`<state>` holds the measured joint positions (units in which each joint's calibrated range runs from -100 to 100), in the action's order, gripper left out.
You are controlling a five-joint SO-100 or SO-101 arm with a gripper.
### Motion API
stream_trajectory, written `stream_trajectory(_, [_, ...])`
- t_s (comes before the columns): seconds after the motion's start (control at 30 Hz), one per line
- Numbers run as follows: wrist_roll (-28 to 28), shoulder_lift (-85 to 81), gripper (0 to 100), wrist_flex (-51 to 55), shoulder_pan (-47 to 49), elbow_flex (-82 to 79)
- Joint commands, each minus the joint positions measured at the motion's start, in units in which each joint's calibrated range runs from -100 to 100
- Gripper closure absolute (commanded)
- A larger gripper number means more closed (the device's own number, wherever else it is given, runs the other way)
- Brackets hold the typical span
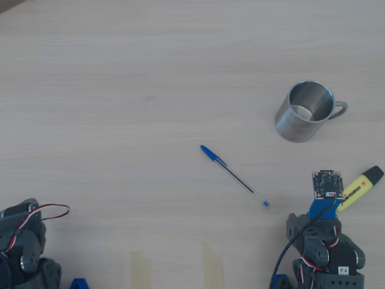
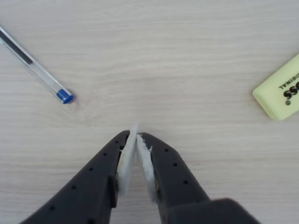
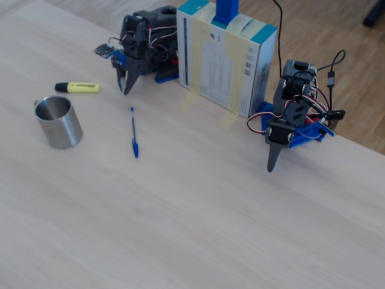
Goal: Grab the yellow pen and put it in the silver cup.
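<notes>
Half the yellow pen (image 2: 279, 91) cut off in wrist view; claw (image 2: 136, 133) pinched together, empty.

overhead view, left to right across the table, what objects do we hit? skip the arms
Thin clear ballpoint pen with blue cap → shiny stainless-steel silver cup with loop handle → chunky fluorescent-yellow highlighter pen with black cap.
</notes>
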<state>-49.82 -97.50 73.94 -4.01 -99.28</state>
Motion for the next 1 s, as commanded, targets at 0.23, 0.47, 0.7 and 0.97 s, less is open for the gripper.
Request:
stream_trajectory(0.23, [0.0,-0.1,98,1.4,-0.3,-0.5])
stream_trajectory(0.47, [-0.2,-0.1,98,1.4,-0.2,-0.5])
stream_trajectory(0.7, [-0.2,-0.1,98,1.4,-0.5,-0.5])
stream_trajectory(0.97, [-0.3,0.8,94,1.1,-0.5,3.9])
